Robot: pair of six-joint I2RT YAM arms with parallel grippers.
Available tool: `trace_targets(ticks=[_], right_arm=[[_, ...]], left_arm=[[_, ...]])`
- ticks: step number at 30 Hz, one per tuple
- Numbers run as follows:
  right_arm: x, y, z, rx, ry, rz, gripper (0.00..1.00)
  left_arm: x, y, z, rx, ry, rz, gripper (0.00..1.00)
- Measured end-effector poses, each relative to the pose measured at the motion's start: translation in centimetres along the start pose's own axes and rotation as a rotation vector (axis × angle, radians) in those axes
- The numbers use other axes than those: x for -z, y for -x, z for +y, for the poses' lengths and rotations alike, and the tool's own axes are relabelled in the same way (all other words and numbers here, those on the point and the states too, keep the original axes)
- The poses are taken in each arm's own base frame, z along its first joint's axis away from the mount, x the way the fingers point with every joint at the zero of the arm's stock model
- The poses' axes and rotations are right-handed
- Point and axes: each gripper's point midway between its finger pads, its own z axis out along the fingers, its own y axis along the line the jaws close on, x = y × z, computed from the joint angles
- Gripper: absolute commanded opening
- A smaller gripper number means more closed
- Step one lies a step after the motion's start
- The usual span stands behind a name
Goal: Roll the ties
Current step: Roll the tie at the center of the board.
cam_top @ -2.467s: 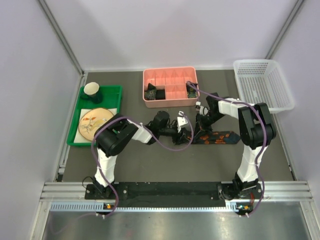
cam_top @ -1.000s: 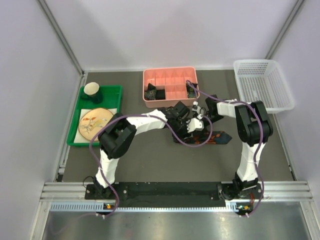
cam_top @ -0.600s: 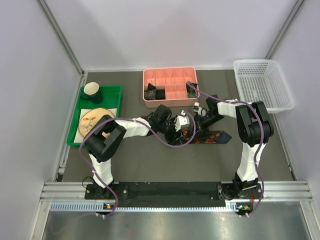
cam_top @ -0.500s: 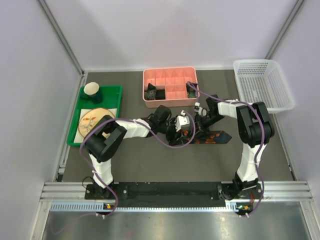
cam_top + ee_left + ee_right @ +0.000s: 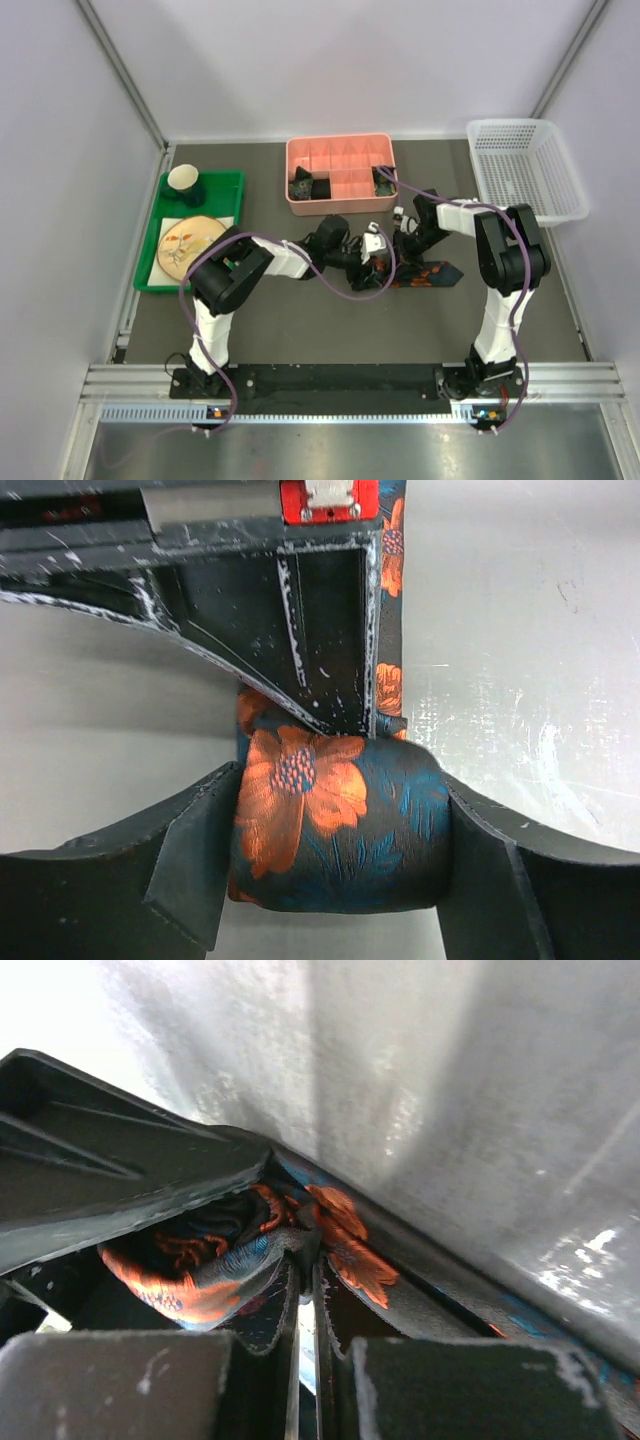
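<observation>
One tie (image 5: pixel 300 800), black with orange flowers, lies half rolled near the centre of the table (image 5: pixel 300 320), its flat tail pointing to 3 o'clock. The left gripper (image 5: pixel 340 815) grasps the roll by its ends. The right gripper (image 5: pixel 305 1270), at 1 o'clock of the roll, is clenched against the cloth.

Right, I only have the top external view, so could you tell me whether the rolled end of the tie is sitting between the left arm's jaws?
Observer: Yes. In the left wrist view the rolled part of the tie fills the gap of the left gripper, with a finger at each end of the roll.
Operator: Thank you. Are they squeezing it?
Observer: I cannot tell. The roll looks round rather than flattened.
Operator: And the right arm's jaws?
Observer: In the right wrist view the right gripper is shut to a thin slit, with its tips at the roll's folds.
</observation>
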Motion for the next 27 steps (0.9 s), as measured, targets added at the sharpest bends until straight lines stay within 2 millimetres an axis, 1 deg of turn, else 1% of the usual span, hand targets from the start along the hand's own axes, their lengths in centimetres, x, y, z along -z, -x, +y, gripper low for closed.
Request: trace_targets(ticks=[1,3,4,7,8,10,11,14,17,19,20,23,27], right_arm=[[0.0,0.0,-0.1,-0.001,-0.007,0.0,0.0],[0.0,0.0,-0.2,-0.002,-0.014,-0.001,0.0],[0.0,0.0,-0.2,-0.001,-0.015,-0.001,0.0],[0.0,0.0,-0.3,0.0,-0.017,-0.001,0.0],[0.0,0.0,-0.2,0.001,-0.016,-0.002,0.0],[0.0,0.0,-0.2,0.003,-0.014,-0.002,0.0],[-0.1,0.0,-0.1,0.006,-0.013,-0.002,0.0],[-0.1,0.0,0.0,0.008,-0.011,-0.002,0.0],[-0.1,0.0,0.0,0.01,-0.006,-0.001,0.0],[-0.1,0.0,0.2,0.015,0.001,-0.002,0.07],[-0.2,0.1,0.4,0.021,0.011,-0.003,0.13],[-0.2,0.2,0.9,0.05,0.039,-0.005,0.19],[0.2,0.3,1.0,0.072,0.078,-0.007,0.2]], left_arm=[[-0.2,-0.3,-0.1,0.009,-0.004,0.002,0.64],[-0.3,-0.3,-0.1,0.022,-0.006,-0.003,0.58],[-0.3,-0.2,-0.2,0.028,-0.009,-0.008,0.52],[-0.5,0.1,-0.5,0.035,-0.019,-0.019,0.46],[-0.6,0.1,-0.6,0.036,-0.021,-0.019,0.38],[-0.7,0.1,-0.7,0.039,-0.024,-0.017,0.32],[-0.8,0.2,-0.8,0.037,-0.028,-0.011,0.28],[-1.1,0.1,-0.8,0.029,-0.022,0.038,0.19],[-1.1,-0.1,-0.7,0.016,-0.012,0.109,0.15],[-0.9,-0.3,-0.6,-0.004,0.001,0.171,0.12],[-0.7,-0.5,-0.5,-0.016,0.01,0.197,0.11],[0.4,-1.2,-0.3,-0.051,0.037,0.289,0.1],[1.6,-1.9,-0.1,-0.067,0.047,0.389,0.1]])
